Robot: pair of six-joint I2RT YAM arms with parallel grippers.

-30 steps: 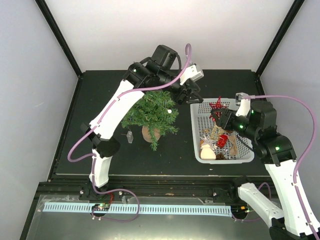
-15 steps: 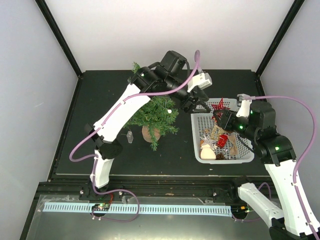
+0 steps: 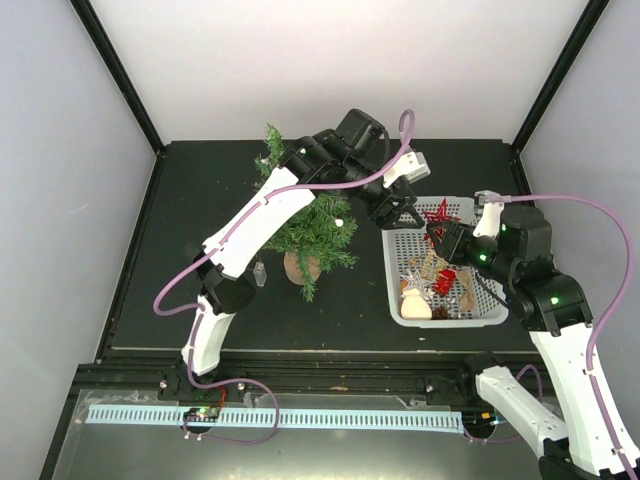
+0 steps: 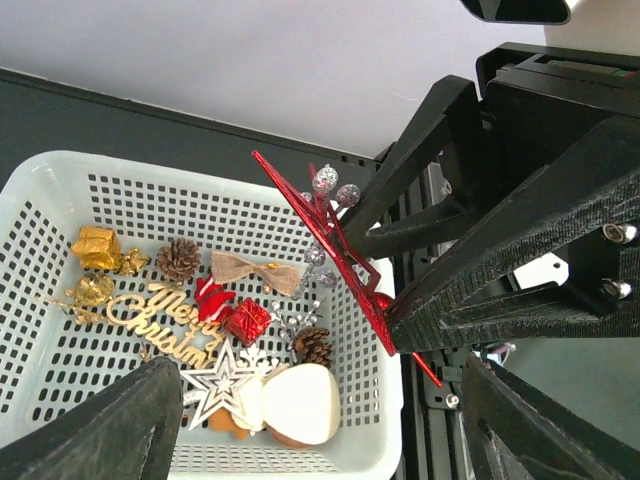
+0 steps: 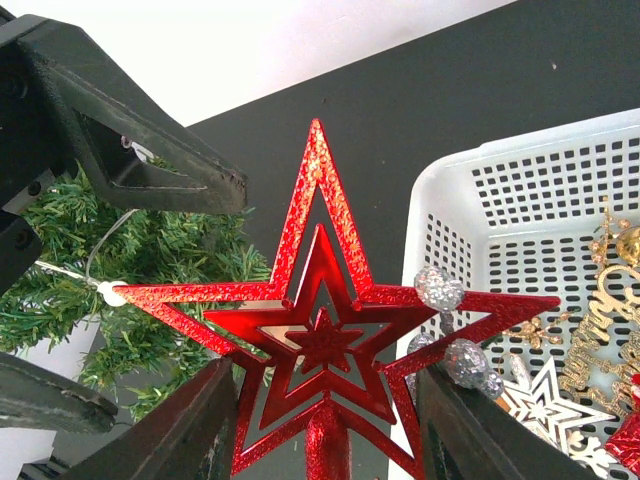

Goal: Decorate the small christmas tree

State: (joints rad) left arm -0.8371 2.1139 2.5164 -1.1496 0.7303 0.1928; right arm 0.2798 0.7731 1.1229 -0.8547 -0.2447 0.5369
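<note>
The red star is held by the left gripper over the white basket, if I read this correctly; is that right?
Not quite: the red star is held by the right gripper, not the left, over the white basket. The right wrist view shows its stem between that gripper's own fingers; the left gripper is open.

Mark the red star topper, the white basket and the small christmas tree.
red star topper [image 5: 322, 345]: right wrist view, its small centre star.
white basket [image 4: 120, 163]: left wrist view, far rim.
small christmas tree [image 3: 312, 228]: top external view, green branches.
</note>
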